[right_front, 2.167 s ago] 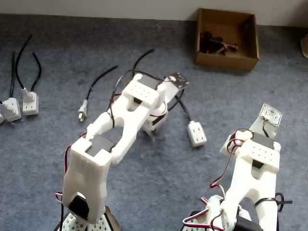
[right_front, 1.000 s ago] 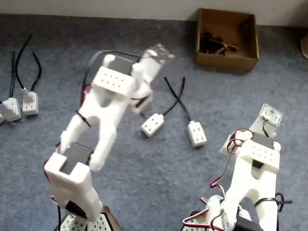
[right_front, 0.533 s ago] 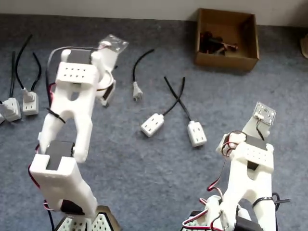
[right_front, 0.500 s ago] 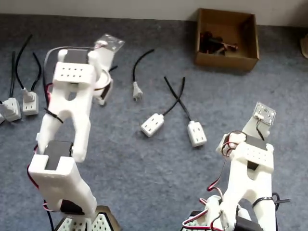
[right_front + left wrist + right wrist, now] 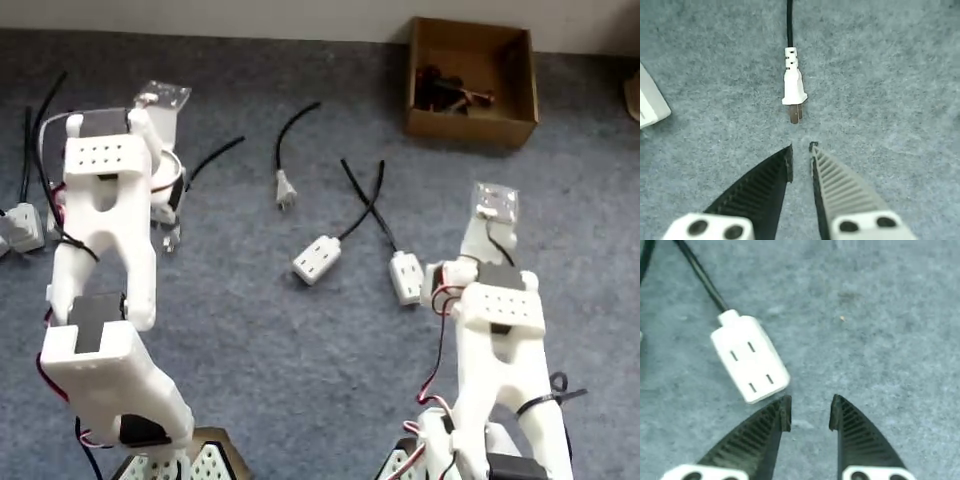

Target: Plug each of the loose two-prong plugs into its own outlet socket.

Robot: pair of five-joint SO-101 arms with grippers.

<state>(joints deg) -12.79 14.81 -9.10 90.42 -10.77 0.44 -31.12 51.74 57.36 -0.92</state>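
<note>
The grey carpet [image 5: 300,350] is covering the whole table. Close to the bases, on the right side, the right arm [image 5: 500,310] is bending forward. The right gripper [image 5: 810,400] is hanging low over the carpet with its two fingers spread, and nothing is sitting in the gap. The right socket [image 5: 750,360] is lying flat just beside the tip of one finger, outside the gap, with its slots facing up. A black cord [image 5: 700,276] is leaving the socket's far end.

On the left side, the left arm [image 5: 100,200] is stretching further up the table. The left gripper [image 5: 800,147] is also pointing down at the carpet. Its fingers are parted only a little and are pinching nothing. The first plug [image 5: 794,92] is lying flat just ahead of the fingertips, apart from them, and its two prongs are pointing toward the gap. The plug cord [image 5: 789,22] is running straight away from the gripper. A white block [image 5: 650,107] is lying off to one side of this gripper.

Between the two arms, the other socket [image 5: 318,258] is lying tilted on the carpet, near the right socket but not touching it, and their cords are crossing a little further up. Beyond this, the second plug [image 5: 285,190] is lying alone, with its cord curving away toward the far edge.

At the far right, a cardboard box [image 5: 465,128] is standing open, and small dark parts are lying inside it.
</note>
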